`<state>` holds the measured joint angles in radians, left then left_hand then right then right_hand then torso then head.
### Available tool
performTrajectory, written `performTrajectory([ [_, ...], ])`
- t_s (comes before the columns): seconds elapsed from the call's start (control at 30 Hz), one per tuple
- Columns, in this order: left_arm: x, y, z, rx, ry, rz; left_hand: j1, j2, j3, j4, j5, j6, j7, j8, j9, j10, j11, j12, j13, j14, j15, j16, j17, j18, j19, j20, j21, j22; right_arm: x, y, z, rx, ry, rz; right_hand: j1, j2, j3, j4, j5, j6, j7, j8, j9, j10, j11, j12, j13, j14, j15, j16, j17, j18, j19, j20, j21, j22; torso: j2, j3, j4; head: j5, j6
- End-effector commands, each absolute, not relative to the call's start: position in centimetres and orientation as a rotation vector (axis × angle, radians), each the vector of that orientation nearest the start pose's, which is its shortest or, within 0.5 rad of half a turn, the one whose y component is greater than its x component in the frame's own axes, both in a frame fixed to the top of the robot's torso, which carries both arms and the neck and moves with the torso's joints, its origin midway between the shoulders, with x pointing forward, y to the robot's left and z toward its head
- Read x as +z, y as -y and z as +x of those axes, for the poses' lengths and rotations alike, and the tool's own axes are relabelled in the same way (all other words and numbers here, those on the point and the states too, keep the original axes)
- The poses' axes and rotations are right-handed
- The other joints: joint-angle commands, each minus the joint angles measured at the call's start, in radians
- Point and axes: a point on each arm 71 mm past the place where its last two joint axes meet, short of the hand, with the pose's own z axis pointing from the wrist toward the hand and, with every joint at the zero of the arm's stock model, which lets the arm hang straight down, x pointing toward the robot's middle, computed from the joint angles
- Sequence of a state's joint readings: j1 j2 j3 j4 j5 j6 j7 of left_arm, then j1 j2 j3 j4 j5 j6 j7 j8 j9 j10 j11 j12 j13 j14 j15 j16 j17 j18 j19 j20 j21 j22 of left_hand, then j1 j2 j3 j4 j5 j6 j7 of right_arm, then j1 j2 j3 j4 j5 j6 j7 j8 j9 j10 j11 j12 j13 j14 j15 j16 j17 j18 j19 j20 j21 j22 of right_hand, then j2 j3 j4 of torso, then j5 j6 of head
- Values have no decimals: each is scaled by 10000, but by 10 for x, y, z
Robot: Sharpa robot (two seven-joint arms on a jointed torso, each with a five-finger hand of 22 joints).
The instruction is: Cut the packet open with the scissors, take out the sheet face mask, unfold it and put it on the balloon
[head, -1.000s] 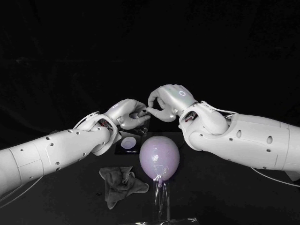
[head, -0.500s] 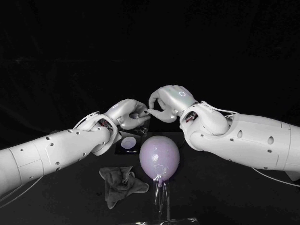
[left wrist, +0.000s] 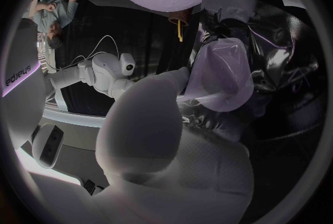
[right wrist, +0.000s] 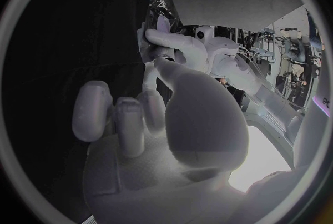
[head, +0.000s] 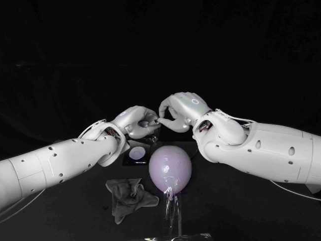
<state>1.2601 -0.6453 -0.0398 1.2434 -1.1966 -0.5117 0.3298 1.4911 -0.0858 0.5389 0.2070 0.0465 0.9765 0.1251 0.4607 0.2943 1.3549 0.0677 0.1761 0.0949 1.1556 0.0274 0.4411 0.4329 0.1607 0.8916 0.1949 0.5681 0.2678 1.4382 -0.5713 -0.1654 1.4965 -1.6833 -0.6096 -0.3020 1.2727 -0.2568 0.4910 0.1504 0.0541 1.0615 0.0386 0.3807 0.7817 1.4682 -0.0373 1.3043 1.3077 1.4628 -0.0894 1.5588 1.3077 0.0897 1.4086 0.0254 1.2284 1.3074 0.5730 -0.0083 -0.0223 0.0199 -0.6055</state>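
Head view shows both arms raised over the black worktop (head: 262, 211), their hands meeting in the air above and behind the balloon (head: 170, 167). The left hand (head: 139, 122) is curled closed around the dark, shiny packet (left wrist: 277, 68). In the left wrist view the packet is crinkled, and the pale, translucent sheet face mask (left wrist: 222, 76) bulges partway out of it, with the left hand's thumb touching the mask's edge. The right hand (head: 183, 109) sits just beside the left one, slightly higher. Its thumb and a finger are drawn together to a narrow point right against the left hand's fingers, and its other fingers are curled in. Whether that point pinches the mask or only touches it, I cannot tell. The balloon is pale lilac and stands upright on a clear stand (head: 173, 211) at the near middle of the worktop, below the hands and apart from them. A crumpled grey cloth (head: 130, 197) lies just beside the stand, on the left arm's side. A dark card with a white round patch (head: 137, 153) lies flat behind the balloon, near the left wrist.
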Motion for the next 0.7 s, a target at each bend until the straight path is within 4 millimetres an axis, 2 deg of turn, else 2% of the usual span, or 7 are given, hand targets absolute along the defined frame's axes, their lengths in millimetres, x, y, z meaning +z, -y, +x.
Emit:
performTrajectory([
  [0.03,-142,-166,534,-9820,-13024,1437,70,9,18,-45,31,47,6,29,985,82,-68,55,17,-44,3,66,8,174,-56,-19,32,8,-92,77,493,6451,-12204,-3683,-32,29,-67,2,-42,-223,73,-195,-73,305,81,-116,1057,1024,25,4,2381,-144,-81,-13,-97,676,-2,-4,6,-11,3],
  [0.23,-142,-166,534,-9836,-13017,1445,70,9,18,-45,31,47,6,29,985,82,-68,55,17,-44,3,66,8,174,-56,-19,32,8,-93,77,493,6547,-12247,-3845,20,18,-148,0,-47,-533,257,-574,-255,232,230,-286,982,1014,141,-15,2340,-133,-131,67,-212,637,10,-7,8,4,8],
  [0.7,-142,-167,534,-9820,-13017,1439,71,12,21,-47,31,43,7,33,995,82,-67,59,18,-49,3,75,13,173,-67,-20,45,16,-92,79,490,6783,-12114,-3968,33,68,-159,18,-50,-542,299,-672,-308,221,272,-308,976,1018,182,-8,2356,-136,-129,102,-215,644,-1,-4,4,1,4],
])
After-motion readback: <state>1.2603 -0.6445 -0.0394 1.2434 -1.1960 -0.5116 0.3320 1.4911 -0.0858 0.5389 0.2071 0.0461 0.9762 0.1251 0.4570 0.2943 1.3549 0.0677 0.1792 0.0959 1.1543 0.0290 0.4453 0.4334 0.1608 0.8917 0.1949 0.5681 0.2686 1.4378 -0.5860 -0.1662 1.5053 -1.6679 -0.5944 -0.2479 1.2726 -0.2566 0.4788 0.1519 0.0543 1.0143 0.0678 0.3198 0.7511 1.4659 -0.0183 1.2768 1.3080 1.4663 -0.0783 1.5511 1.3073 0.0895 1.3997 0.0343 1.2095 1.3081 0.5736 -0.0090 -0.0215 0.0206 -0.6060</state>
